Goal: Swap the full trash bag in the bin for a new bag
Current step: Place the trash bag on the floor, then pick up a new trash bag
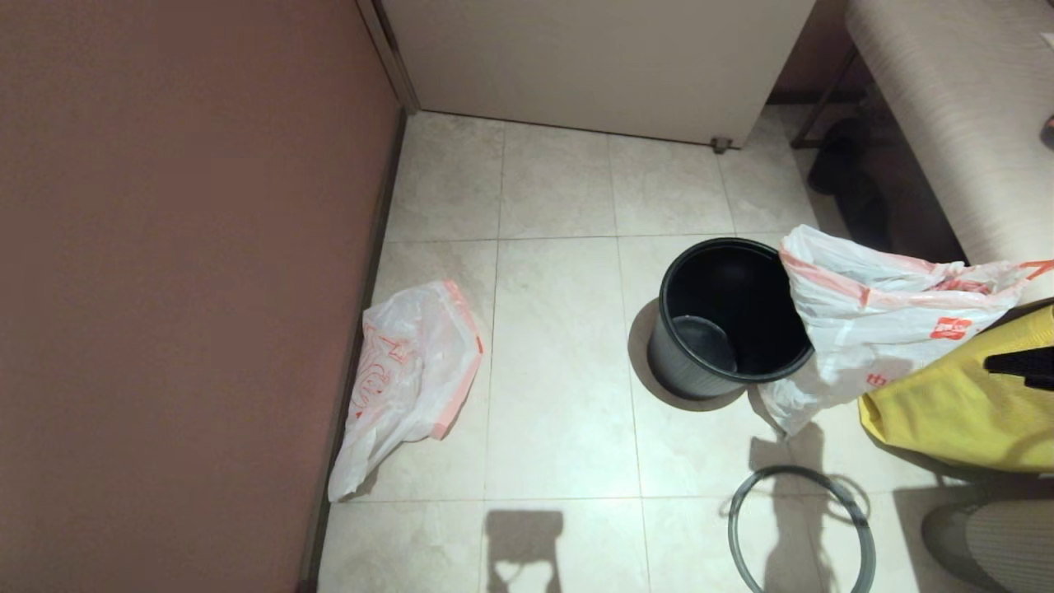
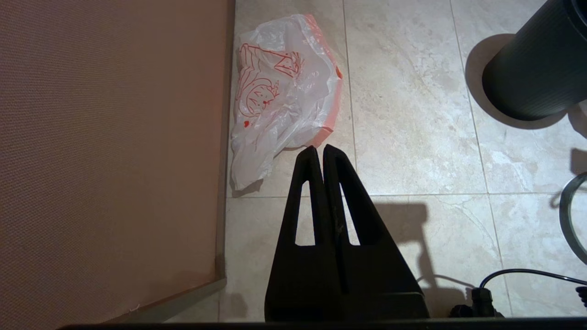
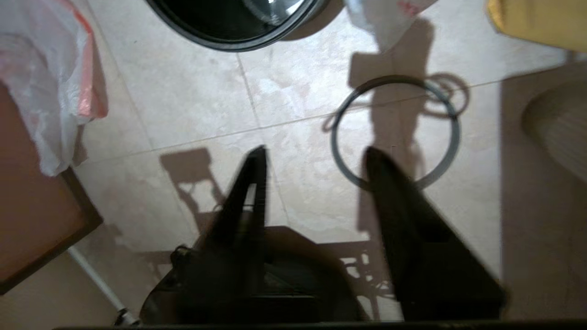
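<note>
While the right gripper (image 3: pixel 312 156) is hovering with jaws apart, the left one is facing a limp, slippery new bag (image 1: pixel 412 371); pinch its pale-orange hem band (image 1: pixel 465 362). Left gripper (image 2: pixel 319 151) is sitting closed.

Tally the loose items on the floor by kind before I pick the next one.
Plastic bags: 2, the new bag by the wall and the full trash bag beside the bin
Bins: 1, the bin, no liner
Hoop rims: 1, the grey hoop rim, off the bin
Total: 4
</note>
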Controlling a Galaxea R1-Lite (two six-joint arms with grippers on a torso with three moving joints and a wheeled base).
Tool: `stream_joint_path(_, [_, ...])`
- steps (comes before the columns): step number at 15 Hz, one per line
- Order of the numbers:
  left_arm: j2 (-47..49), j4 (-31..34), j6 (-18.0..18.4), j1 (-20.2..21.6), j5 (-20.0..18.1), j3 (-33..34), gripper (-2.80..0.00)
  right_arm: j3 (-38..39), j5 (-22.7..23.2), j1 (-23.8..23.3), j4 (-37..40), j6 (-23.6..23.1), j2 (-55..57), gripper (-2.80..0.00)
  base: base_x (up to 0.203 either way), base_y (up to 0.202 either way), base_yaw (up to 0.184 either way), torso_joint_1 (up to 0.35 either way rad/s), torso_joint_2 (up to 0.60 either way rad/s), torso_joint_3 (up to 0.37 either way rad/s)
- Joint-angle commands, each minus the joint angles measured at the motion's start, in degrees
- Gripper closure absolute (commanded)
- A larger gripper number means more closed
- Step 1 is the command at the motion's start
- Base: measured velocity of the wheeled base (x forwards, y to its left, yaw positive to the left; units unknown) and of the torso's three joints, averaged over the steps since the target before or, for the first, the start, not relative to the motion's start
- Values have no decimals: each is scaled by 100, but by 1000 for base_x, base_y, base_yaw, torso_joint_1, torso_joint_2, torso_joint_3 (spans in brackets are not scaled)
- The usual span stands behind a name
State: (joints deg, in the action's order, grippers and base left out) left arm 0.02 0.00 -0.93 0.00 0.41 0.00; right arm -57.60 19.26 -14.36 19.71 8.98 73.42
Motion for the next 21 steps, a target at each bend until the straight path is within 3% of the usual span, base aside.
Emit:
stream_joint_path(1, [-2, 0, -4, 0, 2, 0, 0, 70, 5, 346, -156, 329, 322, 0, 0, 0, 0, 0, 0, 0])
stream_joint_path(4, [-2, 0, -4, 0, 2, 0, 0, 121, -214, 957, -804, 951, 1109, 0, 0, 0, 0, 0, 0, 0])
stream_joint_path(7, [-2, 0, -4, 0, 2, 0, 0, 446, -932, 1675, -1907, 1497, 1637, 0, 0, 0, 0, 0, 0, 0])
stream_joint_path(8, [-2, 0, -4, 0, 2, 0, 0, 574, -1354, 1868, -2189, 1638, 1855, -280, 0, 0, 0, 0, 0, 0])
stream_joint_path(10, [-2, 0, -4, 0, 2, 0, 0, 773, -2098, 2149, -2616, 1771, 2337, -280, 0, 0, 0, 0, 0, 0])
stream_joint_path(13, [-2, 0, -4, 0, 2, 0, 0, 785, -2560, 2473, -3146, 2221, 3090, -280, 0, 0, 0, 0, 0, 0])
stream_joint_path(16, [-2, 0, -4, 0, 2, 0, 0, 295, -2717, 2544, -3593, 2657, 3777, -280, 0, 0, 0, 0, 0, 0])
stream_joint_path(20, [-2, 0, -4, 0, 2, 0, 0, -685, -2825, 2544, -3618, 3150, 4632, -280, 0, 0, 0, 0, 0, 0])
stream_joint_path(21, [-2, 0, -4, 0, 2, 0, 0, -886, -2935, 2534, -3616, 3175, 4837, 0, 0, 0, 0, 0, 0, 0])
